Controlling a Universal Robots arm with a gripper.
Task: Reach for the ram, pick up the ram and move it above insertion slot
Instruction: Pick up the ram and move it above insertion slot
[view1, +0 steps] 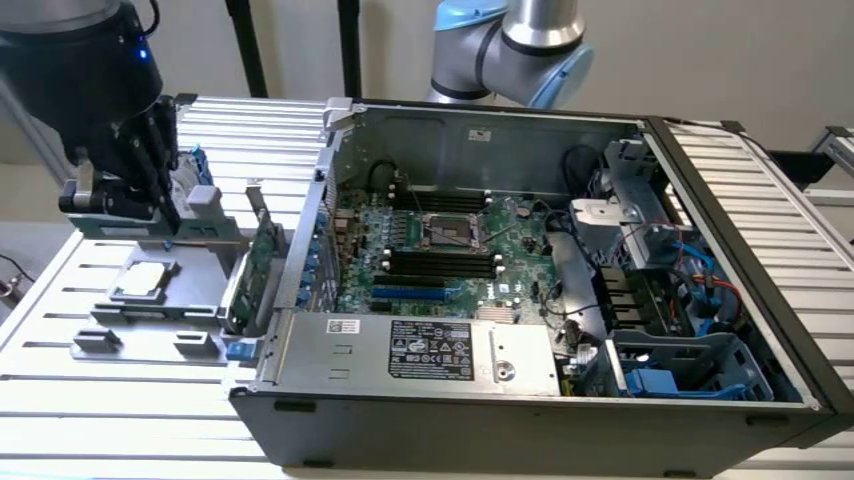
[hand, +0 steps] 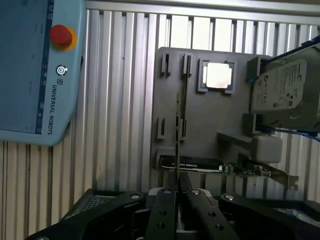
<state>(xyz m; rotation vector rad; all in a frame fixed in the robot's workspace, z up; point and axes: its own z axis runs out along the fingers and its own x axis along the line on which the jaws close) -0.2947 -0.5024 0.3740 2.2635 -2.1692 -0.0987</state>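
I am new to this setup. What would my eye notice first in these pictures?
First, the open computer case with its green motherboard, on the exterior view's right. Then the black gripper, closed on the thin ram above the grey parts tray, where a silver processor lies.

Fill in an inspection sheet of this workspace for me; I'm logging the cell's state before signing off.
Surface: slatted metal table, carrying the open computer case and a grey fixture tray.
Job's things: ram seen edge-on over the tray; black memory slots on the board in the case.
Clutter: processor, hard drive, expansion card on the tray.
Grippers: gripper, fingers shut on the ram's end.
Cables: blue cables and black ones inside the case.
Surroundings: teach pendant beside the tray; pale wall behind.
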